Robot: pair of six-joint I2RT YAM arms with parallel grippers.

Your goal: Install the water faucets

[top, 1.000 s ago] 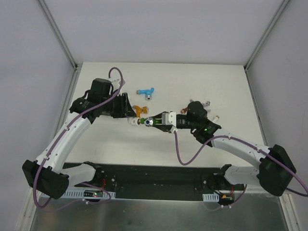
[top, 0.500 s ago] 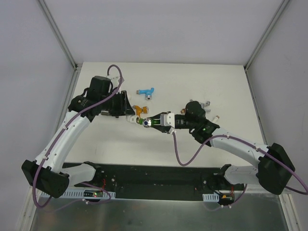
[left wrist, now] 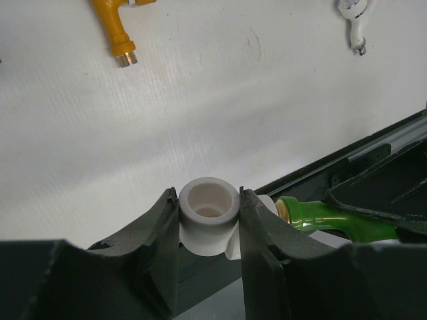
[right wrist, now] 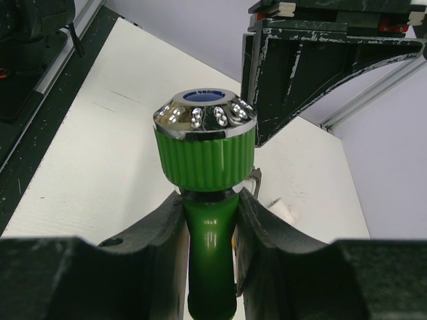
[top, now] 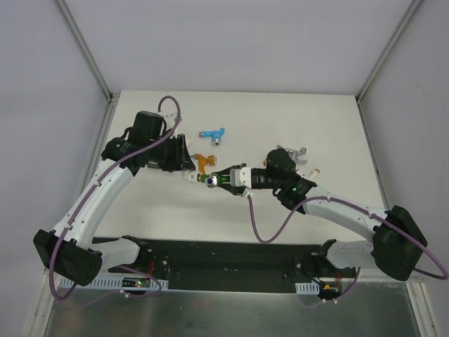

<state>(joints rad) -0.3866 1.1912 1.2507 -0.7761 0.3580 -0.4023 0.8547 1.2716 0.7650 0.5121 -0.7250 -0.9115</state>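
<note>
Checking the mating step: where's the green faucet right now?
Green faucet: top view, mid-table, clamped in the right gripper, its brass end at the white fitting the left gripper holds, just near-side of the orange faucet.

The white surface (top: 337, 119) carries a blue faucet (top: 212, 134) lying on its side toward the far edge. An orange faucet (top: 203, 161) lies nearer the middle, close to it. Off to the right lies a silver-grey faucet (top: 302, 151), partly hidden, with a small pale piece (top: 317, 170) near it. The left wrist view shows a white faucet (left wrist: 353, 19) lying on the same surface. A black strip (top: 231, 256) runs along the near edge
</note>
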